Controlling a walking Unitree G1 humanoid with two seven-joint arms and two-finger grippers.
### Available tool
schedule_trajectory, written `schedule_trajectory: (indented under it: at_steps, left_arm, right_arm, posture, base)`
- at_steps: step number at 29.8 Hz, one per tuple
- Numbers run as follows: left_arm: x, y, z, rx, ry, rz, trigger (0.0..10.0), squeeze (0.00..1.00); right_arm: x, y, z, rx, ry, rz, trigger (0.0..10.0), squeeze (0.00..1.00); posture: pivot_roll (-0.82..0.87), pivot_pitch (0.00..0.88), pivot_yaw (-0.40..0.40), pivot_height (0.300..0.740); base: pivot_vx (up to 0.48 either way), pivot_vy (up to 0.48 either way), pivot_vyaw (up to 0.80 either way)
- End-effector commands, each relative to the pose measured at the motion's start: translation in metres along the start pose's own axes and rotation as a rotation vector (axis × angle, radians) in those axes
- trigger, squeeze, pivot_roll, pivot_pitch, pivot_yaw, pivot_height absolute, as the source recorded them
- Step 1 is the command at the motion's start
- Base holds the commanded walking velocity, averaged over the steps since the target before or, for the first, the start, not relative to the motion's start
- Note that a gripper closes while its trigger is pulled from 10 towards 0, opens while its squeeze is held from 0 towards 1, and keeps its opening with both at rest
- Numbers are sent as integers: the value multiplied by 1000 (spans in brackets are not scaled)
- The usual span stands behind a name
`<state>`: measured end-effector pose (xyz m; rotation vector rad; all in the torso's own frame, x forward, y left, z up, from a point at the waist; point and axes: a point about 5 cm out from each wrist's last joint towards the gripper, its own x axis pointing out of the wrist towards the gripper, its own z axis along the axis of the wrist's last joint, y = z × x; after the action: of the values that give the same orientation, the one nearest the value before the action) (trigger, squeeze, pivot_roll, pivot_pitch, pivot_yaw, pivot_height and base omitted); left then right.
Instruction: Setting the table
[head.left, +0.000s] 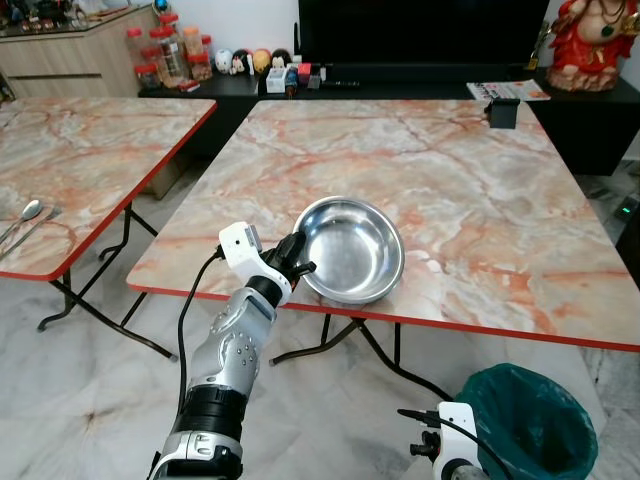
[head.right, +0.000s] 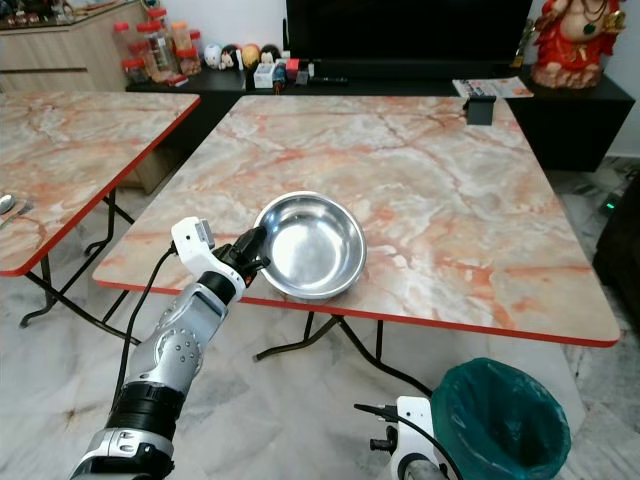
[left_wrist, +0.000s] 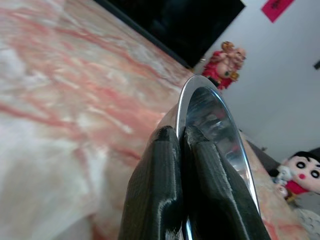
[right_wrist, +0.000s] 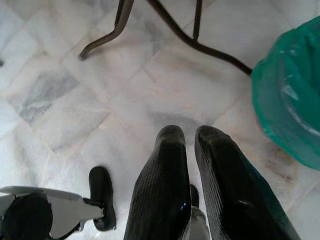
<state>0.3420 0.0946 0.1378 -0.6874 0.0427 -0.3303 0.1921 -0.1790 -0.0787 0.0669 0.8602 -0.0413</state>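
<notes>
1. Steel bowl (head.left: 352, 250): it is held in the air near the front edge of the marble-patterned worktop (head.left: 480, 190), which has a red rim, and it holds nothing.
2. Left end effector (head.left: 297, 262): its two black fingers (left_wrist: 160, 195) are pinched onto the bowl's near-left rim, one on each side of the thin metal wall, with almost no gap between them.
3. Right end effector (right_wrist: 189, 150): it hangs low beside the robot over the pale marble floor (right_wrist: 75, 75), fingers nearly together with a narrow gap and nothing between them.
4. A bin with a green bag (head.left: 525, 420) stands on the floor to the right, below the worktop's front edge.
5. A second worktop (head.left: 80, 170) of the same pattern stands to the left, with a spoon (head.left: 25, 215) near its front edge.
6. A small dark object (head.left: 503, 113) stands at the far right of the main worktop, with a printed sheet (head.left: 505, 90) behind it; its writing is too small to read.
7. Jars with red lids (head.left: 165, 50) line the far counter; no label can be read.
</notes>
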Motion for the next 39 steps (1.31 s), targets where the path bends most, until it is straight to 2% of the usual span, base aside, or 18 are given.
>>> schedule_trajectory:
  at_steps: [1, 22, 31, 32, 34, 39]
  left_arm:
    - [5, -5, 7, 27, -23, -15, 10000, 0]
    - [7, -8, 11, 26, -37, -35, 10000, 0]
    - [6, -10, 12, 24, -34, -56, 10000, 0]
    - [6, -10, 11, 17, -32, -55, 10000, 0]
    - [3, -6, 7, -77, -14, -29, 10000, 0]
    - [-3, -6, -5, -190, 72, 23, 10000, 0]
  right_arm:
    - [1, 2, 2, -3, 2, 6, 10000, 0]
    - [1, 1, 2, -2, 1, -1, 10000, 0]
    - [1, 2, 2, -1, 3, -1, 10000, 0]
    - [1, 2, 1, -2, 4, -1, 10000, 0]
    - [0, 2, 0, -1, 6, -1, 10000, 0]
    - [0, 2, -1, -1, 10, -2, 10000, 0]
  posture:
    - [-23, 0, 49, 714]
    - [-23, 0, 49, 714]
    - [-25, 0, 56, 714]
    - [-24, 0, 57, 714]
    - [-24, 0, 58, 714]
    - [-24, 1, 60, 714]
  base:
    - [326, 0, 0]
    - [326, 0, -54]
    - [0, 0, 0]
    - [0, 0, 0]
    - [0, 0, 0]
    - [0, 0, 0]
